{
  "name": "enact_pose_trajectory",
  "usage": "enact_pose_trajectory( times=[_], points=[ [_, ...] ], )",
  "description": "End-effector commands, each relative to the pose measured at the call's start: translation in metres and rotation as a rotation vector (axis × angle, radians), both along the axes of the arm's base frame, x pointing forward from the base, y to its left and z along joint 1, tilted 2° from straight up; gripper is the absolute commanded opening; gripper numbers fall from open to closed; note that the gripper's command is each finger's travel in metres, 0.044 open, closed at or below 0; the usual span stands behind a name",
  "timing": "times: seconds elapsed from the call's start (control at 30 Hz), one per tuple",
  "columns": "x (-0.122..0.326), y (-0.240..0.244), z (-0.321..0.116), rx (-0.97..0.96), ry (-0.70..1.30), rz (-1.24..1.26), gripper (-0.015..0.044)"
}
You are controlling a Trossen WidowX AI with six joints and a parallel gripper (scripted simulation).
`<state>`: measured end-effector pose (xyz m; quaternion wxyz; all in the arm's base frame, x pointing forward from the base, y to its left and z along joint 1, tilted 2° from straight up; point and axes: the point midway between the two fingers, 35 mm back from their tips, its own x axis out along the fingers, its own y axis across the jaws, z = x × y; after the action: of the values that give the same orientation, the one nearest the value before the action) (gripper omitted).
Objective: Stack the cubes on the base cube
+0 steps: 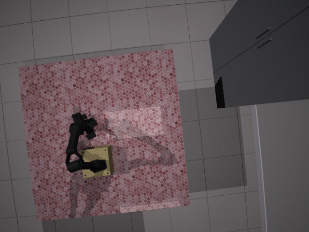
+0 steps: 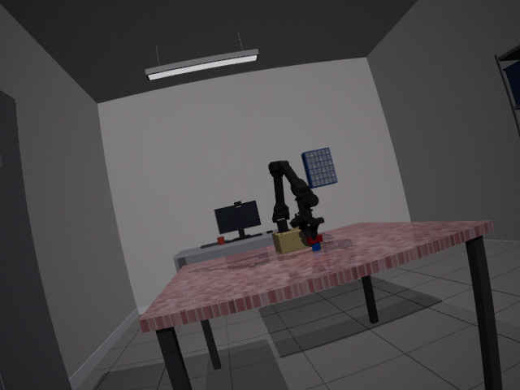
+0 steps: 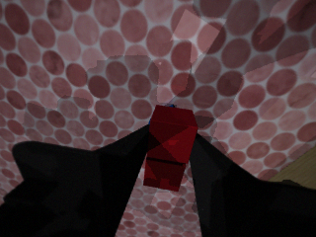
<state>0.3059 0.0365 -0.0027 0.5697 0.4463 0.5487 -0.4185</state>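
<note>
The blue base cube stands on the table; in the wrist view only slivers of it show behind the red. My gripper is shut on a red cube, which is over the base cube. The other red cube sits on the base cube, beside the held one. A thin dark line lies between the two red cubes in the wrist view. Whether the held cube rests on the base cube or hovers just above it cannot be told. The arm hides all three cubes in the top view.
The yellow block under the arm's base stands close to the cubes, and its edge shows at the right of the wrist view. The speckled red table carries arm shadows and light patches.
</note>
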Motion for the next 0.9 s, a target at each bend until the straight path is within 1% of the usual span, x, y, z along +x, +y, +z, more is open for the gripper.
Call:
enact_pose_trajectory(
  times=[0.0,0.17,0.3,0.47,0.87],
  points=[
    [0.0,0.0,0.0,-0.002,-0.001,-0.005,0.0105],
    [0.0,0.0,0.0,-0.002,-0.001,-0.005,0.0105],
    [0.0,0.0,0.0,-0.002,-0.001,-0.005,0.0205],
    [0.0,0.0,0.0,-0.002,-0.001,-0.005,0.0205],
    [-0.001,0.0,0.023,0.0,0.0,0.0,0.0205]
  ],
)
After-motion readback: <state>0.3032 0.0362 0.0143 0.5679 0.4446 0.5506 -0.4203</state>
